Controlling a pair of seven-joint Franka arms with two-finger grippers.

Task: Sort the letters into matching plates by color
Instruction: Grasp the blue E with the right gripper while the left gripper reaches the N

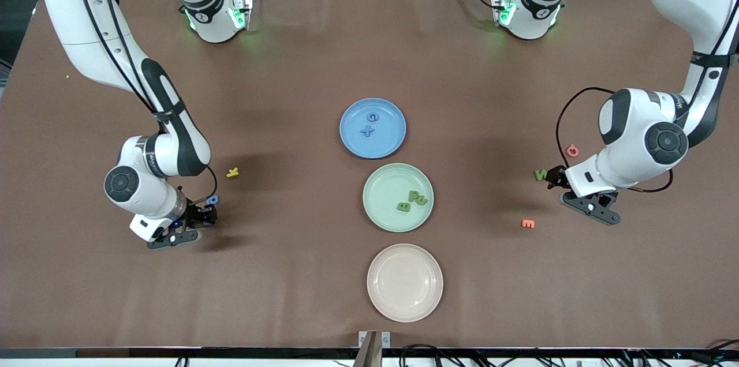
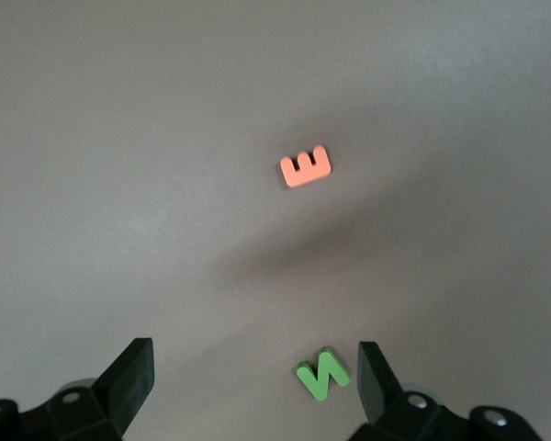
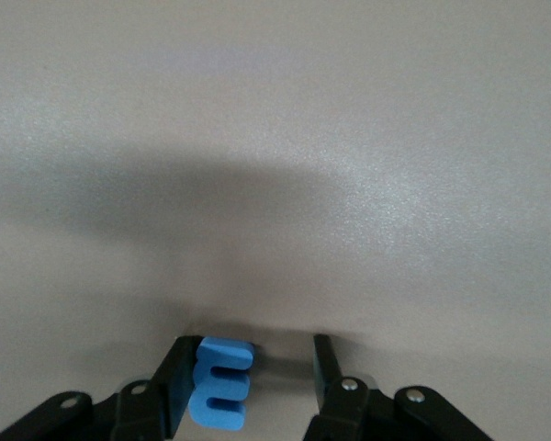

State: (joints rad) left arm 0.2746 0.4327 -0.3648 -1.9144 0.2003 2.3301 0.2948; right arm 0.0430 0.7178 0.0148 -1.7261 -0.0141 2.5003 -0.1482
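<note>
blue letter E [image 3: 222, 384] | flat on table, between right hand [image 3: 246, 377] fingers

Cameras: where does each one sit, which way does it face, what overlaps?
Front view: high across the table, facing both arms' bases; both arms show, three plates mid-table.
Left wrist view: on the left arm, looking down at the table; left hand open, green letter between its fingers.
Right wrist view: on the right arm; right hand around a blue letter.
Shared: orange E, front and left wrist.
</note>
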